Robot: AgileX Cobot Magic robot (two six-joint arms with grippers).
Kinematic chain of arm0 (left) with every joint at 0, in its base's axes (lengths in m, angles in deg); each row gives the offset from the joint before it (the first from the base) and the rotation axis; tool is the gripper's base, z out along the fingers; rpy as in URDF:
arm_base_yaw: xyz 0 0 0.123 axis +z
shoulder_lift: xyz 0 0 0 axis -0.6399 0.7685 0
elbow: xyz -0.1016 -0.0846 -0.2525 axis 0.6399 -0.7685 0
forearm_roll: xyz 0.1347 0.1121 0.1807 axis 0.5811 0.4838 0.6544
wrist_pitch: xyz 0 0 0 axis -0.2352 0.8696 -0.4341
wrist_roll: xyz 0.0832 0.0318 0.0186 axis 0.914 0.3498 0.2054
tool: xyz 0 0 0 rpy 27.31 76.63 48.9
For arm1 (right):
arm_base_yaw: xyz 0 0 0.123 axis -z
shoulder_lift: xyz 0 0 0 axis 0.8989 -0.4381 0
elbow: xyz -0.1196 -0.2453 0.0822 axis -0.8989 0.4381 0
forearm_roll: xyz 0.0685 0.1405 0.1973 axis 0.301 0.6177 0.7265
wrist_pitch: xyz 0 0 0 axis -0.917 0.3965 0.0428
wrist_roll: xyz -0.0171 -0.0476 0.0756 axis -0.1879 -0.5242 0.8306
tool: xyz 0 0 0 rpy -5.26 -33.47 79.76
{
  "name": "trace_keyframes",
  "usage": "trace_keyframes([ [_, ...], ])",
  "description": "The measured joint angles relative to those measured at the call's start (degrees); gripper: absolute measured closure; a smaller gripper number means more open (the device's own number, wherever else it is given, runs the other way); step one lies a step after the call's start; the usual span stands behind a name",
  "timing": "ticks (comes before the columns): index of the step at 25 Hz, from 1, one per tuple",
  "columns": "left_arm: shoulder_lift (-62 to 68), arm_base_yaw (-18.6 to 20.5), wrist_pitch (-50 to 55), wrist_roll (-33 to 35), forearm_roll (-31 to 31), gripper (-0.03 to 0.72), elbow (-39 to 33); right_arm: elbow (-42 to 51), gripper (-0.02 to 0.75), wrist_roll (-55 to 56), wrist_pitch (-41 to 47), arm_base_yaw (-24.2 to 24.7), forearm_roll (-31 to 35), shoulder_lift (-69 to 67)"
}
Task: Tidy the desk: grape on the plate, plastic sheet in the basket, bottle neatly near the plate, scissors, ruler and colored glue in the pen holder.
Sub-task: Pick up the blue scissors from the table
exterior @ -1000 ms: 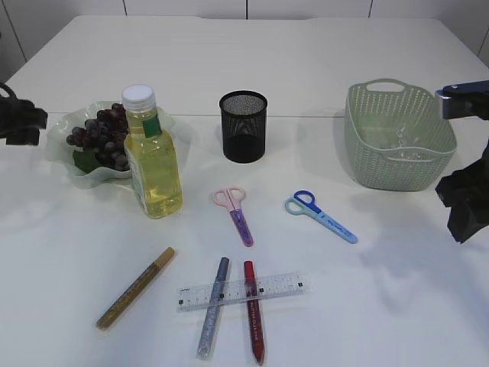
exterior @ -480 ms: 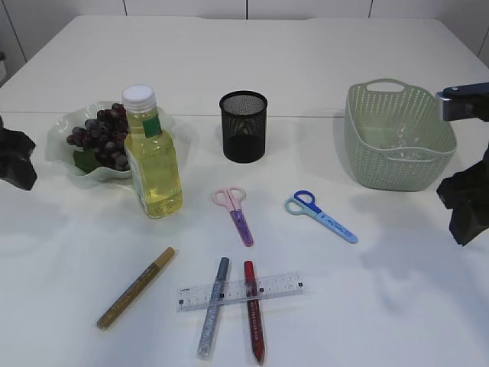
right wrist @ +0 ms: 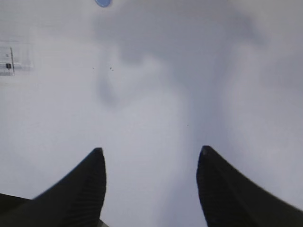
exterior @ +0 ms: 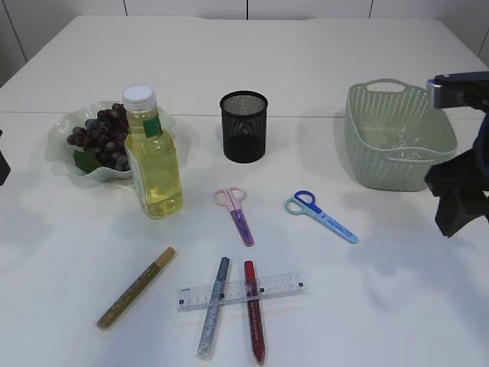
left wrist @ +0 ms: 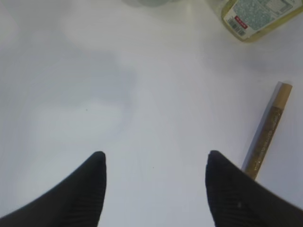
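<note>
Grapes (exterior: 101,134) lie on the pale plate (exterior: 63,122) at the table's (exterior: 321,61) left in the exterior view, with the bottle (exterior: 153,157) of yellow liquid standing just beside the plate. The black mesh pen holder (exterior: 244,126) stands near the middle, the green basket (exterior: 397,138) at right with a clear plastic sheet (exterior: 401,145) inside. Pink scissors (exterior: 235,210) and blue scissors (exterior: 321,215) lie in front of the holder. Nearer the camera the clear ruler (exterior: 241,291) lies across a silver glue pen (exterior: 212,307) and a red glue pen (exterior: 254,310); a gold glue pen (exterior: 136,287) lies apart at left. The right arm hangs at the right edge.

From the left wrist, the left pincer (left wrist: 154,163) is spread wide over bare table, empty, the gold pen just right of it.

From the right wrist, the right pincer (right wrist: 149,158) is likewise wide and empty, the ruler's end at far left.
</note>
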Motion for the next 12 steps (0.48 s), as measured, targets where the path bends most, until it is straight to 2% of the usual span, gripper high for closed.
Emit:
trace_keyframes([
  [6,0.0,0.0,0.4,0.8,-5.0,0.249,-0.6,-5.8,0.262,0.0,-0.3,-5.8,-0.7,-1.7],
  [12,0.0,0.0,1.7,1.4,-4.4,0.308,-2.8,-16.9,0.262,-1.7,2.4,-7.3,-0.7,-10.8],
])
